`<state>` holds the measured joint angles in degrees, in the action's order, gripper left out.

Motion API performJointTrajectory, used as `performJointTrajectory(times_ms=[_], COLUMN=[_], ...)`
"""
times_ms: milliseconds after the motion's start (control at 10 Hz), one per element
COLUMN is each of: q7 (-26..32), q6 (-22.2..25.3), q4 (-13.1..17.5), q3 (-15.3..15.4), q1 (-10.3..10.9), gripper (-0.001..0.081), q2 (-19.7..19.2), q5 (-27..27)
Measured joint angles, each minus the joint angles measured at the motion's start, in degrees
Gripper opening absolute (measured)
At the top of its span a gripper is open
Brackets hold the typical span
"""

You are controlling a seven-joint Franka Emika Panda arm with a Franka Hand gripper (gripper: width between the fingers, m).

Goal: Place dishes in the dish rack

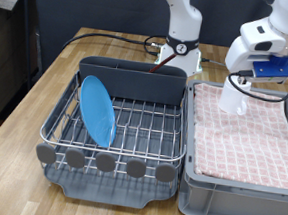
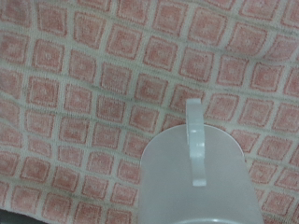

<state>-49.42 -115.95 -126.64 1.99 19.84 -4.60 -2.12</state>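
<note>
The dish rack [image 1: 122,136], a silver wire grid in a dark grey tray, stands at the exterior view's left. The bright blue plate [image 1: 97,109] stands on edge in its left part. My gripper [image 1: 240,85] hangs at the exterior view's right, over the far left corner of the pink checked cloth [image 1: 247,131]. It is open above the small white cup [image 1: 236,101], which is on the cloth. In the wrist view the cup [image 2: 196,177] fills the lower part, its handle [image 2: 194,140] facing the camera, with the cloth [image 2: 93,84] behind. The wooden spoon is out of view.
The rack's tall grey utensil caddy [image 1: 131,79] runs along its far side. A grey crate [image 1: 240,190] holds the pink cloth, right beside the rack. The robot base [image 1: 181,45] and cables stand behind on the wooden table [image 1: 23,118].
</note>
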Motion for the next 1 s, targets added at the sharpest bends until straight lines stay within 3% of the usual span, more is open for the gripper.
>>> performJointTrajectory(times_ms=[400, 1000], q7=[-0.1, 1.1], q6=[1.4, 0.9], q4=[3.0, 3.2], q3=[-0.2, -0.2], q1=[0.0, -0.1], gripper=[0.0803, 0.0803], q2=[-5.6, -9.6], q5=[0.0, 0.0])
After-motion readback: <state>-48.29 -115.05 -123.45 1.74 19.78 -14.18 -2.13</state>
